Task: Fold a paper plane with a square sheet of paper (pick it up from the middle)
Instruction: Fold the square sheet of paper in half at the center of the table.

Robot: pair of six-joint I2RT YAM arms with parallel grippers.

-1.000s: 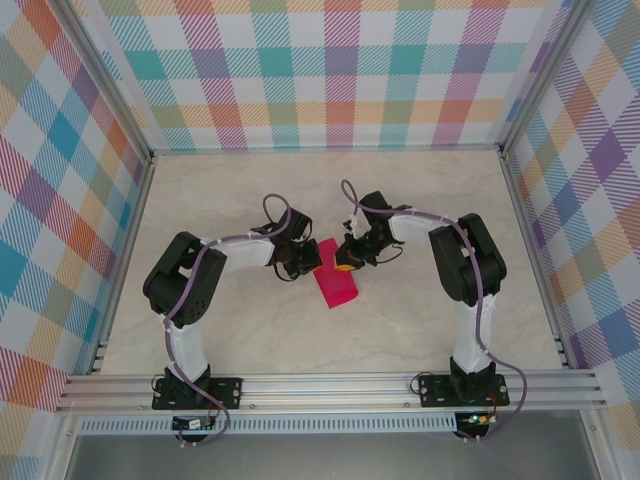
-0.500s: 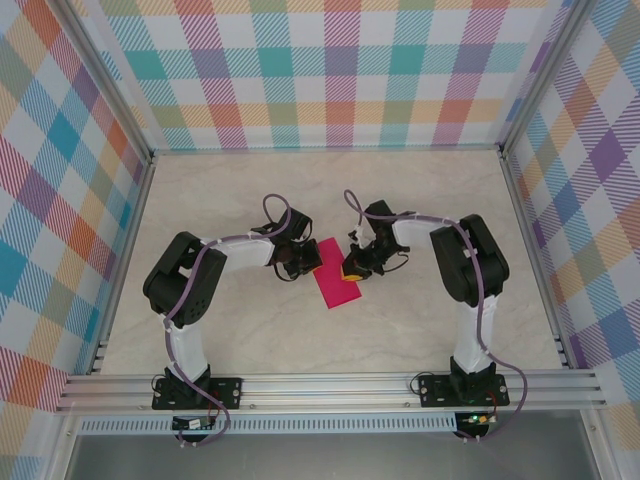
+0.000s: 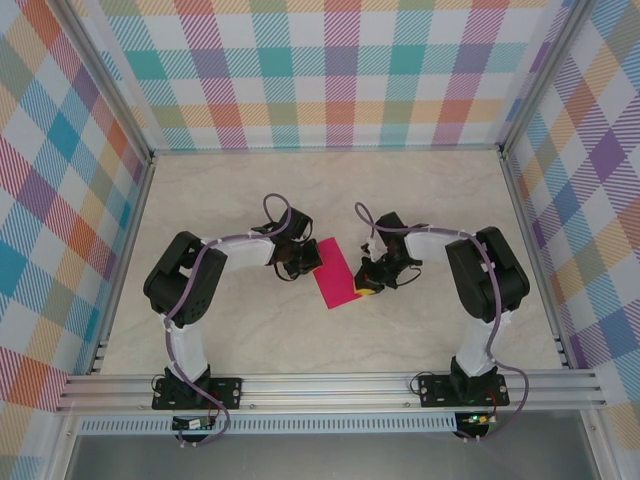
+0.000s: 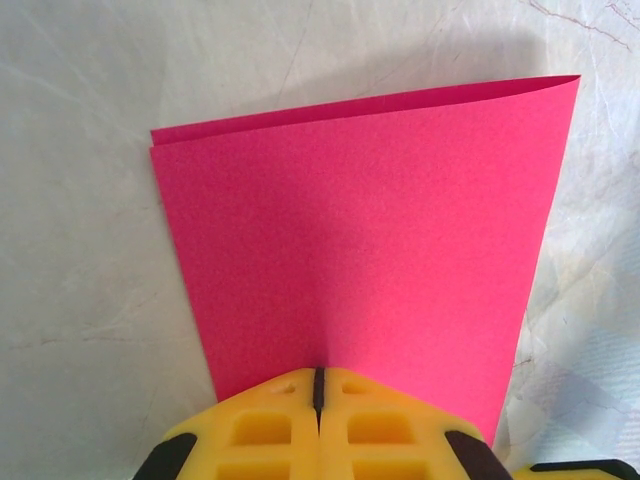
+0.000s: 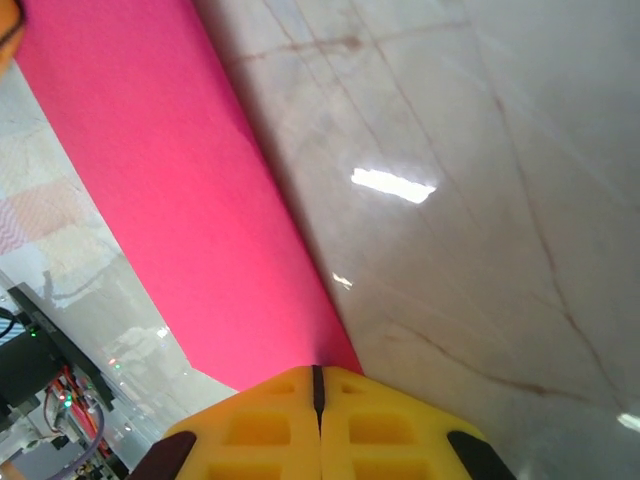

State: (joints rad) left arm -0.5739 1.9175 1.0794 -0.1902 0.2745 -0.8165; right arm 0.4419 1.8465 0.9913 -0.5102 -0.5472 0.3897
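Rail (image 3: 330, 385) runs across the near edge. Left arm (image 3: 185, 290) and right arm (image 3: 480, 275) rise from it and bend in toward the middle of the desk (image 3: 250, 335).

Right claw (image 3: 368, 290) is the nearer of the two, at the near right corner of the paper (image 3: 335, 272). Its fingers (image 5: 260, 430) are pressed together with no gap, and the tips meet that corner. Can't tell whether a layer is caught between them or they just press down.

Paper is magenta, folded in half into a narrow rectangle, lying flat mid-desk. Long axis runs near to far, with the near end skewed a bit right. In the left wrist view the edge opposite the claw shows two layers, slightly misaligned at one corner.

Left claw (image 3: 310, 263) sits a little farther back, on the paper's face, in from its left long edge. Its fingers (image 4: 260, 430) are also pressed together, tips on the paper's face. Pinch or press, can't tell.

The claws are apart, with part of the paper between them.

Beyond is pale marble-pattern desk, then the plaid back wall (image 3: 330, 70).
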